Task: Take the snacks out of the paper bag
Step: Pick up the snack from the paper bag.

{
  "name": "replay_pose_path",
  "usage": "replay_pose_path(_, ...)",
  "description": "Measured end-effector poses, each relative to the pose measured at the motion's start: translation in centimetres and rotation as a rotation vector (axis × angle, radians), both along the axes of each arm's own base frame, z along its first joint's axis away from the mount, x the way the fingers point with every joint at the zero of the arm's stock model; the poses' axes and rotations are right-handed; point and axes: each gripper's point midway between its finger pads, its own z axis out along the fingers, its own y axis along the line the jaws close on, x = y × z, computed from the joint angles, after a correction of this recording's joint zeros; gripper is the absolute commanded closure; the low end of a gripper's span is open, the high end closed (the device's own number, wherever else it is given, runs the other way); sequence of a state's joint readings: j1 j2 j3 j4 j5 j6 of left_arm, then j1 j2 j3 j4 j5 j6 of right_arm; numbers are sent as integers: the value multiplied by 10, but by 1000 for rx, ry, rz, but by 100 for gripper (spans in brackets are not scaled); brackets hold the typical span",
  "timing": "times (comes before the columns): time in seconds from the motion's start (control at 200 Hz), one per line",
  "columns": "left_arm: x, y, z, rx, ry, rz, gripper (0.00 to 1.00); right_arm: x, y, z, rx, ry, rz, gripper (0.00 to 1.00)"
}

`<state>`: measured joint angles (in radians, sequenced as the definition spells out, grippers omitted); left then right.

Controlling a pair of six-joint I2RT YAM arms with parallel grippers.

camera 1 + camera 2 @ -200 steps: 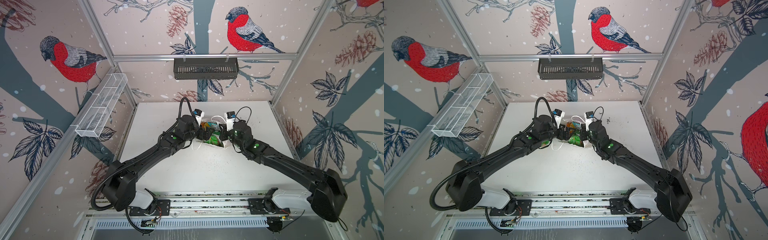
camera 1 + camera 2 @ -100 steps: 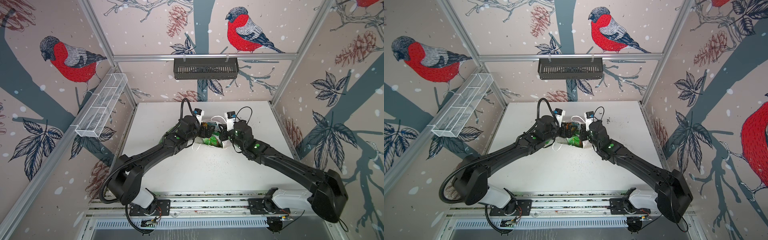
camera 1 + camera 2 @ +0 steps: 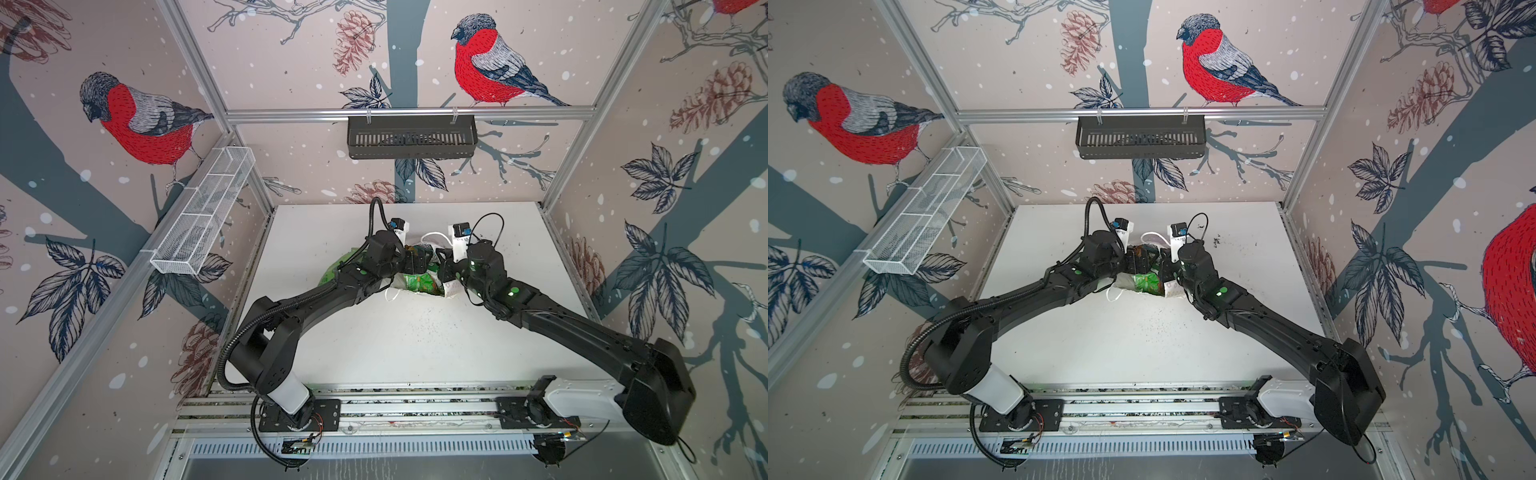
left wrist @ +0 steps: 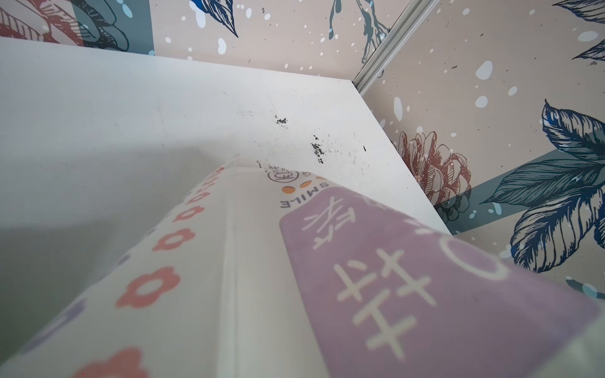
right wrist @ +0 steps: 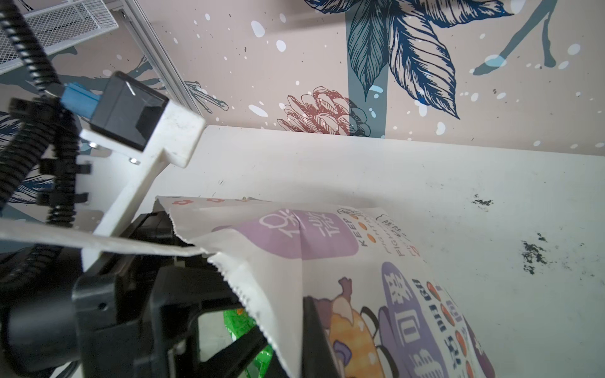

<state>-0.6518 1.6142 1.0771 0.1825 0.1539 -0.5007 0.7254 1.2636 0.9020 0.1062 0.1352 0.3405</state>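
1. The bag stands on the table, mid-width and toward the back, between both grippers. Its mouth faces up. The mouth's long axis runs left to right, with the wide walls facing front and back. I cannot tell whether it leans.
2. Count: one bag with two white cord handles. One handle is at the back rim; the other handle hangs off the front left corner.
3. The snacks are bright green and crinkly, and they crowd the open mouth. They overlap too much to count. One more green packet lies on the table just left of the bag, partly under the left arm.
4. The bag is creased white paper with a saw-toothed rim. It carries a purple square with pale Chinese characters, a row of pink flowers along one corner fold, and a cartoon print lower down.
5. The left gripper is at the mouth's left end. In the right wrist view its black fingers look spread apart, with green foil showing past them.
6. The right gripper is at the mouth's right end, jaws closed and pinching the bag's wall at the rim. One finger lies against the paper.
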Motion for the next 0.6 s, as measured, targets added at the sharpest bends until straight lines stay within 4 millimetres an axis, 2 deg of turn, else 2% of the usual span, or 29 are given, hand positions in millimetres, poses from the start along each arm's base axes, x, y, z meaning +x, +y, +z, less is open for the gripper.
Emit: replay_pose_path(0.6, 9, -15, -11, -104, 28, 30, 10, -1, 1, -2, 0, 3, 7, 100)
